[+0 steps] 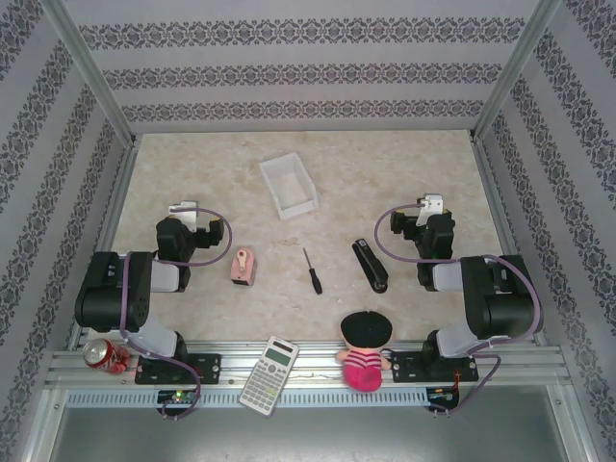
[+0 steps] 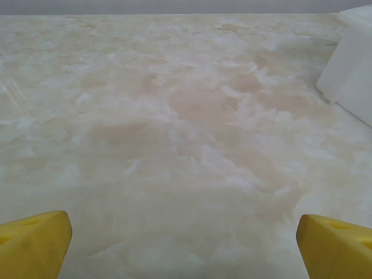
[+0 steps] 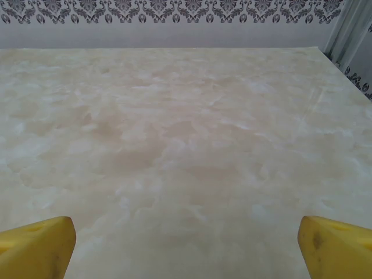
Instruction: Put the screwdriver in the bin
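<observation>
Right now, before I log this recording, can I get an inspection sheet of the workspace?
Surface: marbled beige tabletop, no spills seen.
Job's things: screwdriver lying on the table between the arms; bin farther back, empty, apart from it.
Clutter: stapler right of the screwdriver; pink object left of it; calculator, doll and can along the near edge.
Grippers: left gripper and right gripper both open, holding nothing.
Cables: purple cables loop along each arm, touching none of the items.
Surroundings: patterned walls, aluminium frame.
</observation>
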`<state>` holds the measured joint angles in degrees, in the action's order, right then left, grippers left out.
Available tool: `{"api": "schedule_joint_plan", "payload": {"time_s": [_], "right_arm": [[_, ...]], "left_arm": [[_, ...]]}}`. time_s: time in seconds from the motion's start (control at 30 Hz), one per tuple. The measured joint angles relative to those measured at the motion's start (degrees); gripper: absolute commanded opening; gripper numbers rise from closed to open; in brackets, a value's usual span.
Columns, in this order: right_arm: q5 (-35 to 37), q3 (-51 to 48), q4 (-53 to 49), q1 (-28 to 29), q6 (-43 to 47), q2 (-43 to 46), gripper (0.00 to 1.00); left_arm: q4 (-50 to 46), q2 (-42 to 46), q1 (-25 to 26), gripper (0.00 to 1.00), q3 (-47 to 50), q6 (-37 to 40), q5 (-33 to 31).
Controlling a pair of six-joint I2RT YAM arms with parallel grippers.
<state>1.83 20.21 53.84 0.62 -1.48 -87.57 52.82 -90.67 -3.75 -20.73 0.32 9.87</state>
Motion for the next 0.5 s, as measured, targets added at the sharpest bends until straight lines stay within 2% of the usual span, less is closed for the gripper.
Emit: {"api": "schedule_joint_plan", "payload": {"time_s": [0.5], "right_arm": [[0.0, 0.0, 0.0, 0.0, 0.0, 0.0, 0.98]], "left_arm": [[0.0, 0.0, 0.0, 0.99, -0.04, 0.02, 0.42]]}}
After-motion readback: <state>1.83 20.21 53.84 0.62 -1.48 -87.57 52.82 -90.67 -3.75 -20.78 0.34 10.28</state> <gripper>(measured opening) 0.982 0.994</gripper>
